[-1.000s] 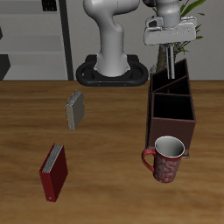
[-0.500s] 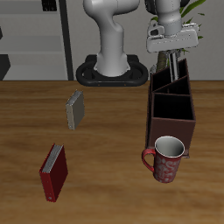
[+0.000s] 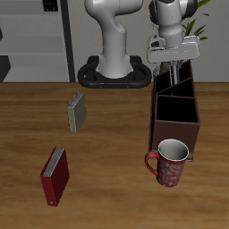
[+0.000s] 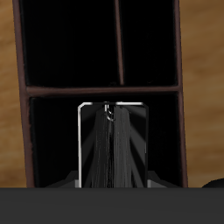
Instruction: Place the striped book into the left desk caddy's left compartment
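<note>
The left desk caddy (image 3: 176, 132) is a dark maroon-brown box with dividers, standing behind the mug. My gripper (image 3: 173, 59) is right above its rearmost compartment and is shut on the striped book (image 3: 176, 73). The book hangs upright from the fingers, with its lower end down inside that compartment. In the wrist view the striped book (image 4: 114, 149) shows edge-on, with pale edges and dark stripes, inside one compartment of the caddy (image 4: 105, 90). Two more compartments lie beyond a cross divider. The book's bottom end is hidden by the caddy wall in the exterior view.
A red-patterned mug (image 3: 168, 163) stands in front of the caddy near the table's front edge. A thick red book (image 3: 55, 175) and a small plain grey book (image 3: 77, 112) lie on the other side of the table. The robot base (image 3: 112, 73) stands at the back.
My gripper has come down with the striped book, whose lower end now sits deeper in the caddy's rear compartment. Nothing else has moved.
</note>
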{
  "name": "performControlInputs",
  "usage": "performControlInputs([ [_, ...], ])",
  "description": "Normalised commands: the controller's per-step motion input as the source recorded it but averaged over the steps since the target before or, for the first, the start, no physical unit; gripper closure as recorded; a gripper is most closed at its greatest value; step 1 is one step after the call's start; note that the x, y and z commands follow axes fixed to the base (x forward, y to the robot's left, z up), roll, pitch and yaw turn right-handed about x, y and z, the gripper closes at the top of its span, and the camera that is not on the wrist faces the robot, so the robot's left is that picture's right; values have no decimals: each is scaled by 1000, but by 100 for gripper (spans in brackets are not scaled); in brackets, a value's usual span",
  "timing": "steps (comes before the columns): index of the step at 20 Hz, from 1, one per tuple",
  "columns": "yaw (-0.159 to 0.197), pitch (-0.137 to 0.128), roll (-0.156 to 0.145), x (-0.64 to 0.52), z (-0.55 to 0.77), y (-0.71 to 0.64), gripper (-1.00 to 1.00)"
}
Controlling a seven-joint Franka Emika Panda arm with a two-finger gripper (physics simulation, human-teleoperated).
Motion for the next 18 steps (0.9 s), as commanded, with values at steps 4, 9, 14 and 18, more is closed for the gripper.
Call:
performControlInputs([
  [4, 2, 50, 31, 85, -123, -25, -100],
  [9, 3, 21, -10, 40, -102, -53, -100],
  [14, -8, 31, -8, 74, -64, -62, -100],
  [18, -9, 4, -18, 93, 100, -239, -100],
])
